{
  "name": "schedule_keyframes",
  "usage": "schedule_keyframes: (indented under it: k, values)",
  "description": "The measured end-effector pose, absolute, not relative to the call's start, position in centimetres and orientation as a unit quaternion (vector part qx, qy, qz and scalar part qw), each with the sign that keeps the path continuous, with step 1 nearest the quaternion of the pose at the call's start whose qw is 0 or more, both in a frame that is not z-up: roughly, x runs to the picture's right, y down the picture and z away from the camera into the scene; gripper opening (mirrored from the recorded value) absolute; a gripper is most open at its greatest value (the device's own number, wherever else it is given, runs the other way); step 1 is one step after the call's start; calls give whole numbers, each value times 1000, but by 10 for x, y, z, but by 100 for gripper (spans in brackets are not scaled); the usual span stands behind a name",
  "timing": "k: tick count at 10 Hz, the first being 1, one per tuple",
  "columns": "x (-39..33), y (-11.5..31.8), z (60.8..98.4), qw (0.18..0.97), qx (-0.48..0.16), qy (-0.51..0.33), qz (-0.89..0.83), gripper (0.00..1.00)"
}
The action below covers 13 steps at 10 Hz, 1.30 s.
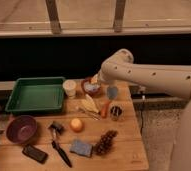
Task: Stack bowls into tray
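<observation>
As you log this wooden table (126,147): gripper (98,82), fingers apart, over the reddish-brown bowl (91,89) (just right of the cream cup (69,87)); maroon bowl (22,129) sits before the green tray (34,95).

The tray (34,95) sat at the back left of the table (125,150), with a small cup (69,87) just right of it and the smaller bowl (91,88) right of that cup. The larger bowl (21,129) stood in front of the tray, near the left edge. My gripper (111,92) hung just right of the smaller bowl, behind a metal cup (116,112).
</observation>
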<state>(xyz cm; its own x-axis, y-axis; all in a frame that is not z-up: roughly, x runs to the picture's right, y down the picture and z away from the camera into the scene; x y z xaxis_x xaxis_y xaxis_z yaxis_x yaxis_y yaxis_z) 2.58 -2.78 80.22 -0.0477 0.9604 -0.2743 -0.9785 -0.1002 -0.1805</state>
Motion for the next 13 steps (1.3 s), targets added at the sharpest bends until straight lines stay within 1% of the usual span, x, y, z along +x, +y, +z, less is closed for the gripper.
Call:
schedule_keyframes:
  k: [2,6,8,13]
  values:
    - [9,-23,829,681,-183,40,708,65]
    - [-4,-27,868,692,-204,67,689,65]
    - [-9,-29,878,691,-214,70,687,65]
    - [-7,-27,879,690,-215,74,687,65]
